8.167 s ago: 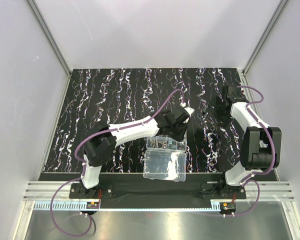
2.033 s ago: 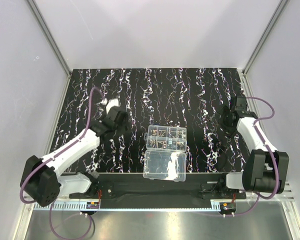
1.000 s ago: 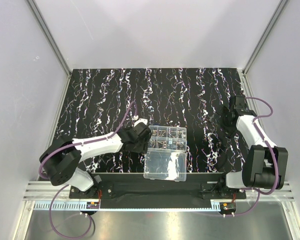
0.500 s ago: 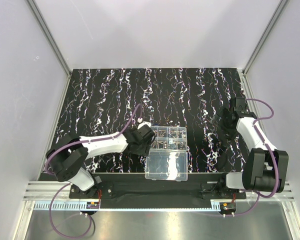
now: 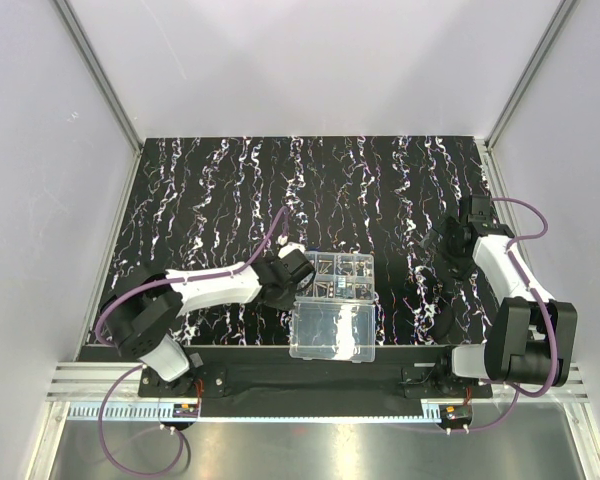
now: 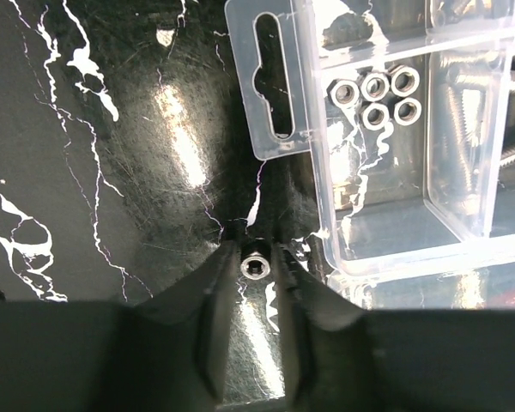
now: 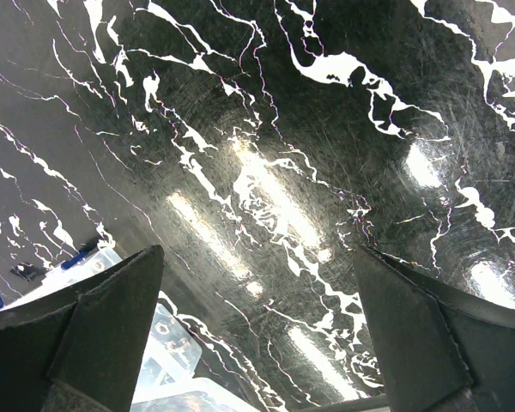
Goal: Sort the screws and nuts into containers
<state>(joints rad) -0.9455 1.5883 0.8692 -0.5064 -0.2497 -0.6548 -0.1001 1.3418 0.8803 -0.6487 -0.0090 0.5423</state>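
Silvery nut [image 6: 255, 266] sits between the left claw's closing fingers just beside the box [image 6: 324, 197]; right claw [image 7: 257, 253] gapes wide, empty.

No readable text, label or number anywhere.

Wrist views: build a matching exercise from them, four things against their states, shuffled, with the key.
Things:
1 five nuts
2 lone silvery piece
3 hang tab
4 right gripper

States:
a open above the mat
b between the left gripper's closing fingers
c together in one organizer box cell
d flat, jutting from the box's edge

Pairs: 1-c, 2-b, 3-d, 4-a
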